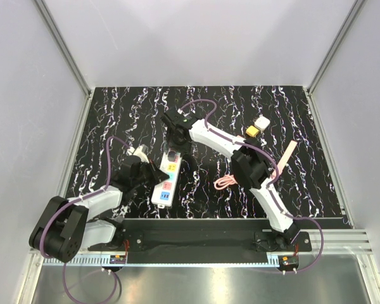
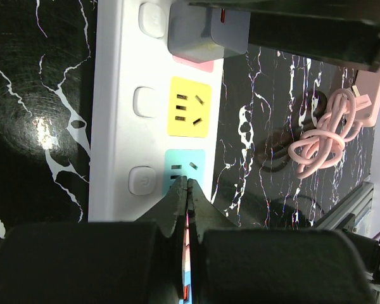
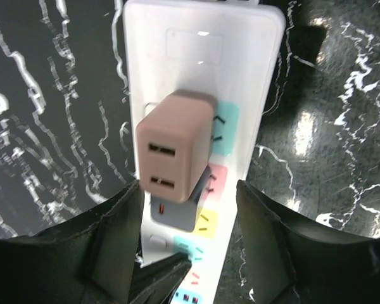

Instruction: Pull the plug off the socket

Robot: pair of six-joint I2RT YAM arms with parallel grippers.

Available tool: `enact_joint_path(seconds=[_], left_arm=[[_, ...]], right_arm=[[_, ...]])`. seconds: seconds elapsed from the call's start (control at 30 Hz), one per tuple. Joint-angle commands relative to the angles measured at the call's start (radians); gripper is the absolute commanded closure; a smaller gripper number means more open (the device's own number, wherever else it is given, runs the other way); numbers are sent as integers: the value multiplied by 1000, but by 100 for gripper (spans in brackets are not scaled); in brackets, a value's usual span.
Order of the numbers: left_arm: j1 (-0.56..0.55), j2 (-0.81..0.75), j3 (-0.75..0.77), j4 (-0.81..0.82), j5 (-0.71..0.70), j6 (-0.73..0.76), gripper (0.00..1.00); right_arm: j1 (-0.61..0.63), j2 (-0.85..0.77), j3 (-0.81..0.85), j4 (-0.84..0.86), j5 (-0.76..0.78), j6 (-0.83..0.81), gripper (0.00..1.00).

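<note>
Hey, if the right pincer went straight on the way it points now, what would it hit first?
Most likely the plug, straight ahead of the right pincer and seated in the power strip; depth is hard to judge.

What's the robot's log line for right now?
pale boxy plug: seated in long white plastic power strip | left jaws: shut over strip | right jaws: open, straddling plug

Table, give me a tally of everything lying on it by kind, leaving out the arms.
Socket: 1
Plug, seated in the socket: 1
Cubes: 2, a yellow cube and a white cube
Pink cable: 1
Pale stick: 1
Total: 6
</note>
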Motion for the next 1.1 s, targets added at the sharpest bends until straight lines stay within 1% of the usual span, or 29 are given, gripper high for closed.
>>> enact_joint_path(seconds=[0.0,0.1,0.17,0.23,0.3,0.33,0.63,0.73,0.83,0.9,0.93,0.97,1.07], left_arm=[[-12,16,-51,-149,-27,40,100],[-10,20,-53,-145,-30,40,100],[-10,25,-52,-140,-27,40,100],[-10,26,-48,-140,-26,40,100],[-12,23,-48,-142,-24,40,100],[-10,23,-48,-140,-24,40,100],[-10,16,-58,-140,-24,40,100],[-10,14,-61,-142,-26,42,100],[-10,19,-59,-140,-27,40,100],[-12,20,-59,-139,-29,39,100],[-10,22,-59,-140,-26,39,100],[-13,20,-59,-139,-29,36,100],[-12,23,-58,-139,-26,33,100]], right_arm=[[19,42,94,-67,60,7,34],[26,59,119,-83,68,7,34],[31,65,127,-87,71,7,36],[31,73,136,-92,71,6,42],[33,76,139,-93,66,4,43],[36,81,144,-95,65,4,45],[54,93,174,-118,68,-2,47],[57,93,177,-118,65,-5,56],[59,96,183,-121,66,-7,57],[59,99,191,-121,60,-10,65],[59,102,202,-127,59,-10,74],[59,104,208,-130,59,-10,78],[59,111,234,-150,59,-13,83]])
